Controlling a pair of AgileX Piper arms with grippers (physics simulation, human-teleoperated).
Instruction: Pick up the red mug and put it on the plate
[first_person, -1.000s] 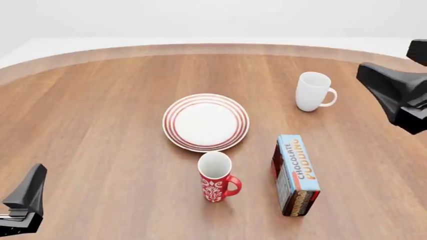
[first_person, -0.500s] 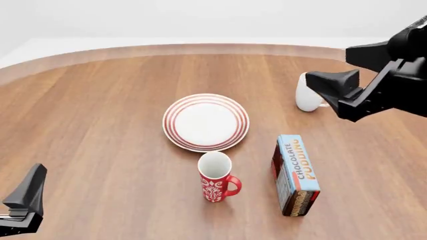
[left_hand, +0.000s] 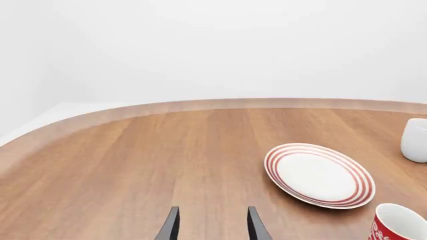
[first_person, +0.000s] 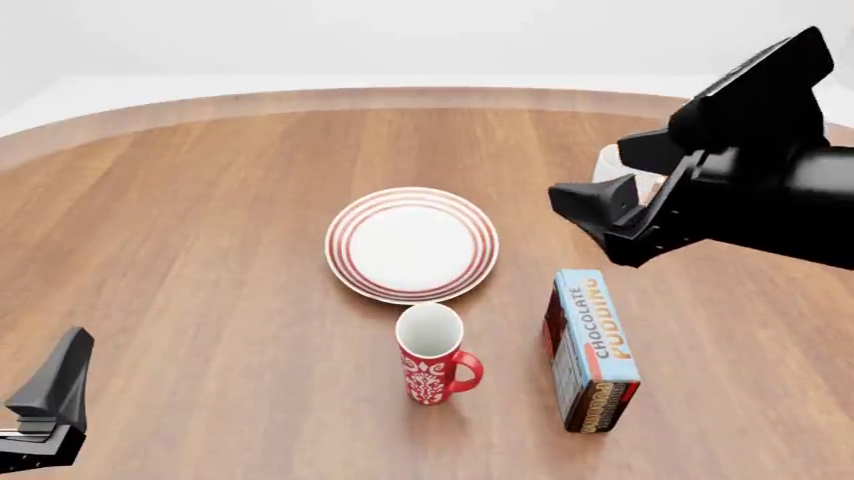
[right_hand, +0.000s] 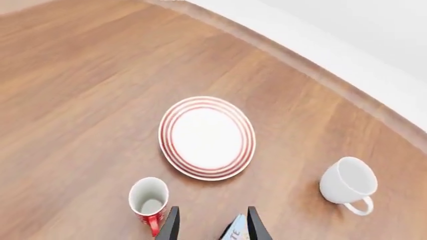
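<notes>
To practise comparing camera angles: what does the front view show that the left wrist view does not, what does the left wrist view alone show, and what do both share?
Only the front view shows the chocolate pudding box, the right gripper and the red mug's handle and full body. Only the left wrist view shows the left gripper with its fingertips apart, and the white mug unobstructed. Both show the plate, the red mug and the wooden table.
</notes>
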